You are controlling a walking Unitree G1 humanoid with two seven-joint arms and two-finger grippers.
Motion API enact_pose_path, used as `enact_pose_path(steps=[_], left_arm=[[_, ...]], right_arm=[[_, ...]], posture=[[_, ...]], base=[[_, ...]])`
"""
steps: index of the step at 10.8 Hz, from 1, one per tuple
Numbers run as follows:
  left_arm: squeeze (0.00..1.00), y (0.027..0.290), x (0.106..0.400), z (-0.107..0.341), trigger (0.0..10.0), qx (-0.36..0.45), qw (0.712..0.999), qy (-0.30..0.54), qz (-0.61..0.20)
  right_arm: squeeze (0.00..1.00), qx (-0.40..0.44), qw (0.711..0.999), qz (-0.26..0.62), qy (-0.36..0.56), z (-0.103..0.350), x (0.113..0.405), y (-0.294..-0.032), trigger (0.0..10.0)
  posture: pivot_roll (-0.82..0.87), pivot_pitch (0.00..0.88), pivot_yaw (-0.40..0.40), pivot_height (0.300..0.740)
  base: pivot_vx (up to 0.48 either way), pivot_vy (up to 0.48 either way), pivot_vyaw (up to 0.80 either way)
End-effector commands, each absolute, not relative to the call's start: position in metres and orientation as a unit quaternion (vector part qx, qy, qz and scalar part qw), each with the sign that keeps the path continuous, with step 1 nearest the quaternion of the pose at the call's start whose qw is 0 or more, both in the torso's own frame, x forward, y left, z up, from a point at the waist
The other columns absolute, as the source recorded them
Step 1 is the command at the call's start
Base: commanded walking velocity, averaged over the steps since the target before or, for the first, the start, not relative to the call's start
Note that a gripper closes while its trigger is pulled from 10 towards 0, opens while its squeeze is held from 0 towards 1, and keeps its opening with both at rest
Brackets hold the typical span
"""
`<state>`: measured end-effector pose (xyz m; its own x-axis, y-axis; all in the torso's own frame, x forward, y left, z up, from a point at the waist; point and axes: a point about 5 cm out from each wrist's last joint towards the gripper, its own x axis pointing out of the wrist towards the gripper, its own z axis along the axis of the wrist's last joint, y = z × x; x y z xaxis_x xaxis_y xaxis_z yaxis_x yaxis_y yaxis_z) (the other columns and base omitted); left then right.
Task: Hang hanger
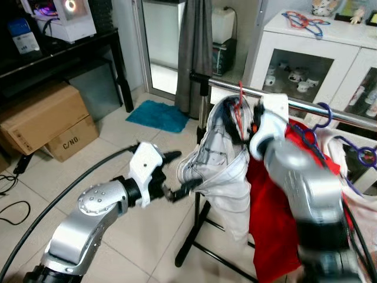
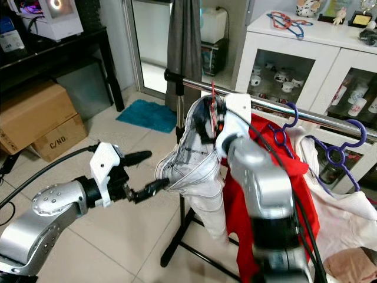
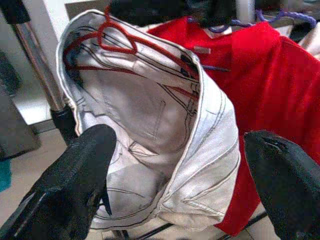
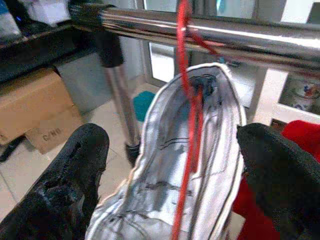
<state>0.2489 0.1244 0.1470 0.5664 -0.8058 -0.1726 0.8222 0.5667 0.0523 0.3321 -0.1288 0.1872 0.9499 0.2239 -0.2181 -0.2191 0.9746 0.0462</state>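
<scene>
A red hanger [image 4: 187, 100] carries a white denim garment [image 1: 221, 171], and its hook [image 1: 240, 97] sits over the chrome rail [image 4: 200, 30] of a clothes rack. My right gripper [image 4: 175, 135] is raised just in front of the hanger's neck below the rail, open, with one finger on each side of the garment's top. My left gripper [image 1: 187, 170] is lower and to the left, open. Its lower finger [image 1: 182, 188] is at the garment's hanging left edge; whether it touches is unclear. In the left wrist view the garment [image 3: 165, 125] hangs between the spread fingers.
A red garment [image 1: 271, 224] and purple hangers [image 1: 312, 132] with pale clothes hang further right on the rail. The rack's black base [image 1: 194, 236] stands on tile. Cardboard boxes [image 1: 41, 115] lie left, a blue mat [image 1: 158, 115] behind, a white cabinet [image 1: 312, 53] at back right.
</scene>
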Motion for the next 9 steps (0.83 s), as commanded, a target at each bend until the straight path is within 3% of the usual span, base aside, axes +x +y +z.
enact_pose_path(steps=[1, 3, 4, 5, 7, 8, 9], left_arm=[[0.00, 0.124, 0.250, 0.148, 10.0, 0.068, 0.879, 0.068, -0.467], [0.00, 0.126, 0.250, 0.147, 10.0, 0.070, 0.879, 0.070, -0.467], [0.00, 0.127, 0.250, 0.147, 10.0, 0.072, 0.879, 0.070, -0.466], [0.00, 0.127, 0.250, 0.147, 10.0, 0.072, 0.880, 0.069, -0.465], [0.00, 0.128, 0.250, 0.146, 10.0, 0.072, 0.881, 0.069, -0.462], [0.00, 0.128, 0.250, 0.146, 10.0, 0.072, 0.881, 0.069, -0.462], [0.00, 0.128, 0.251, 0.146, 10.0, 0.074, 0.881, 0.069, -0.461]], right_arm=[[0.00, 0.003, 0.987, 0.112, 0.111, 0.187, 0.337, -0.129, 10.0], [0.00, -0.002, 0.985, 0.126, 0.115, 0.188, 0.354, -0.125, 10.0], [0.00, -0.009, 0.984, 0.135, 0.118, 0.187, 0.360, -0.123, 8.5], [0.00, -0.014, 0.984, 0.134, 0.119, 0.187, 0.365, -0.124, 4.9], [0.00, -0.029, 0.983, 0.130, 0.125, 0.182, 0.373, -0.128, 1.1], [0.00, -0.033, 0.983, 0.129, 0.129, 0.180, 0.375, -0.129, 0.7], [0.00, -0.038, 0.983, 0.123, 0.131, 0.179, 0.376, -0.131, 1.2]], posture=[[0.01, 0.000, 0.025, 0.740], [0.02, 0.000, 0.017, 0.740], [0.02, 0.000, 0.013, 0.740], [0.02, 0.000, 0.014, 0.740], [0.02, 0.000, 0.014, 0.740], [0.02, 0.000, 0.016, 0.740], [0.02, 0.000, 0.016, 0.740]], base=[[0.000, 0.000, 0.00], [0.000, 0.000, 0.00], [0.000, 0.000, 0.00], [0.000, 0.000, 0.00], [0.000, 0.000, 0.00], [0.000, 0.000, 0.00], [0.000, 0.000, 0.00]])
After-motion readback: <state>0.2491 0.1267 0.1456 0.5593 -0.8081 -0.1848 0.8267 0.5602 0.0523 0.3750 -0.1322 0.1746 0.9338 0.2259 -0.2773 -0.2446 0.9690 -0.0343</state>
